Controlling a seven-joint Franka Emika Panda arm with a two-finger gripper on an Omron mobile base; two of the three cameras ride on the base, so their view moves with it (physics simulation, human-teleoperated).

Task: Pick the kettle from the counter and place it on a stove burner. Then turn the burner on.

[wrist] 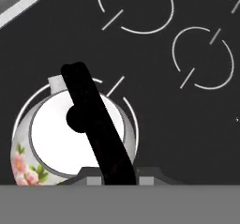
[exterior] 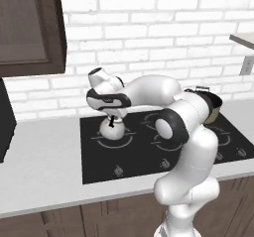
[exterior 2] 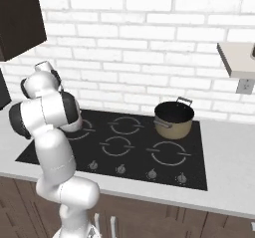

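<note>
We see the tool (exterior: 113, 120) pinching the black handle of the kettle (exterior: 111, 130), which sits on the stove burner (exterior: 115, 141) at the cooktop's (exterior: 144, 159) rear left corner.

My arm (exterior: 188, 132) is glossy white, built of fat rounded segments with dark grey bands and round dark caps at the joints. Its thick white column bulges at the base. The wrist housing is white with a black collar.
</note>
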